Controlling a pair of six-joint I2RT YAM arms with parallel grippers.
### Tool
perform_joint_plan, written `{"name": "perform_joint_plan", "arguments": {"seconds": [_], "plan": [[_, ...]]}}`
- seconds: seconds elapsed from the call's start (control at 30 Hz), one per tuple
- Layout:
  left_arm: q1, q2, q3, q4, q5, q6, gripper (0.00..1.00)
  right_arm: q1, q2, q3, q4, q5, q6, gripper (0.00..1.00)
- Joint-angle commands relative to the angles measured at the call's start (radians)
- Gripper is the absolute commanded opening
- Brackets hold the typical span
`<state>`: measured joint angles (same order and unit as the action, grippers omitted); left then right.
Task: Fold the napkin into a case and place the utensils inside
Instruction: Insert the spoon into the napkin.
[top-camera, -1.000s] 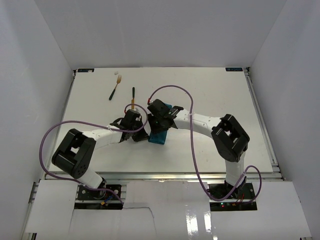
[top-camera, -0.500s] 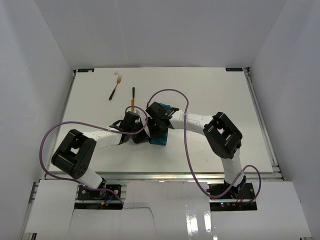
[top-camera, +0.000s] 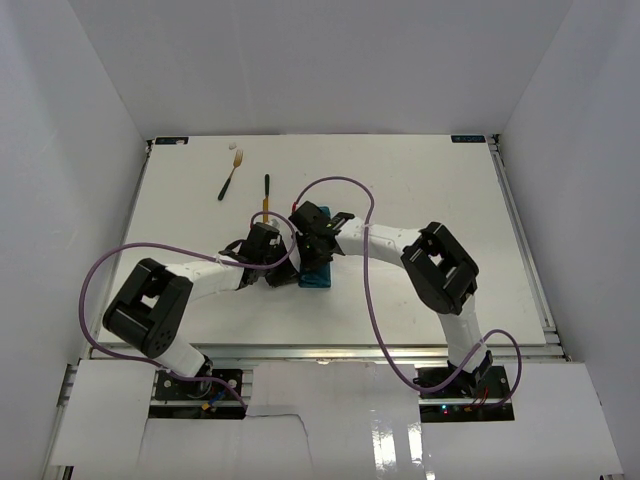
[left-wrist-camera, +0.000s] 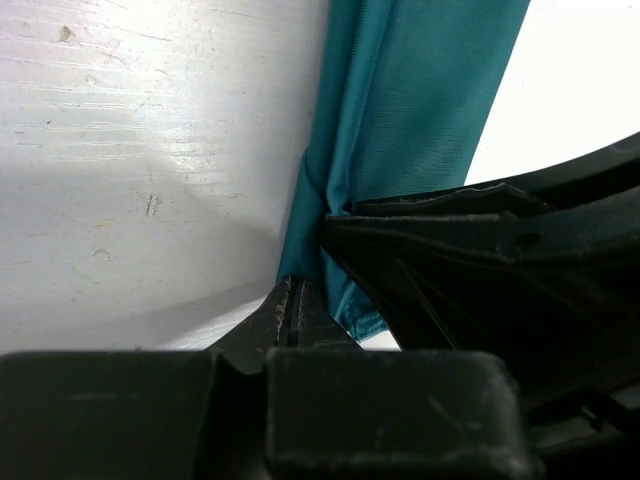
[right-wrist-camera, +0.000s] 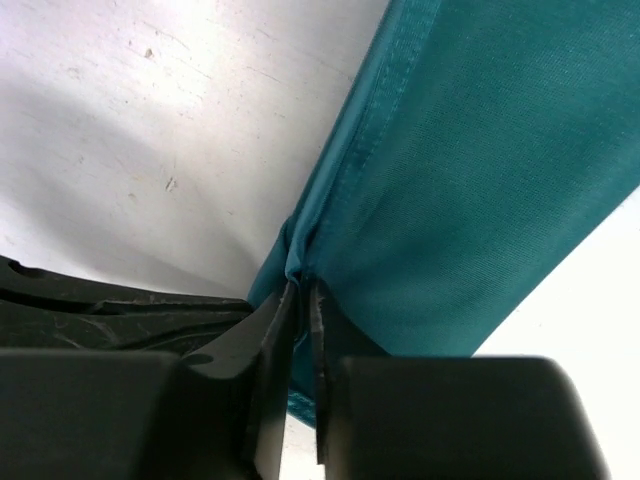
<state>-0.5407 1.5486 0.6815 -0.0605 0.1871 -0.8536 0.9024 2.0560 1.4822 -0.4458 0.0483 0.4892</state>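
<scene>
Over the last second the right gripper has dropped onto the napkin and closed. Its jaws now stand almost together, clenched on the stitched hem where the cloth bunches into a small pleat. In the top view the right arm has drawn its elbow in toward the left. A bit of teal still shows on the far side of that gripper, with the napkin lying as a narrow folded strip near the middle of the table. The left gripper has not shifted and stays clamped on the napkin's left fold, just beside the right one (the two sets of fingers nearly meet). With both edges pinched, the next fold or a tug to square the case looks ready to start, though the case does not look finished. The knife and fork lie untouched farther back and to the left, well apart from the cloth, so loading them is still some way off.
</scene>
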Motion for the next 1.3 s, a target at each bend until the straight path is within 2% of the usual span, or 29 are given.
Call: {"name": "perform_joint_plan", "arguments": {"seconds": [0.0,0.03,0.4,0.83,1.13,1.17,1.27], "plan": [[-0.002,-0.005,0.007,0.021,0.008,0.005,0.00,0.000,0.018,0.007,-0.019,0.027,0.017,0.11],[-0.002,-0.005,0.009,0.015,0.006,0.005,0.00,0.000,0.007,0.000,-0.018,0.039,0.017,0.08],[-0.002,0.010,0.038,-0.044,-0.054,0.010,0.00,-0.011,-0.131,-0.025,0.002,0.209,0.005,0.08],[-0.002,0.024,0.069,-0.067,-0.061,0.027,0.00,-0.026,-0.024,0.044,0.009,0.283,0.012,0.08],[-0.002,0.024,0.156,-0.140,-0.083,0.015,0.00,-0.028,0.003,0.026,0.050,0.210,0.018,0.08],[-0.002,0.019,0.177,-0.157,-0.101,0.001,0.11,-0.028,-0.003,0.004,0.070,0.203,0.019,0.08],[-0.002,0.021,0.217,-0.183,-0.124,-0.045,0.13,-0.026,-0.033,-0.036,0.097,0.202,0.022,0.08]]}}
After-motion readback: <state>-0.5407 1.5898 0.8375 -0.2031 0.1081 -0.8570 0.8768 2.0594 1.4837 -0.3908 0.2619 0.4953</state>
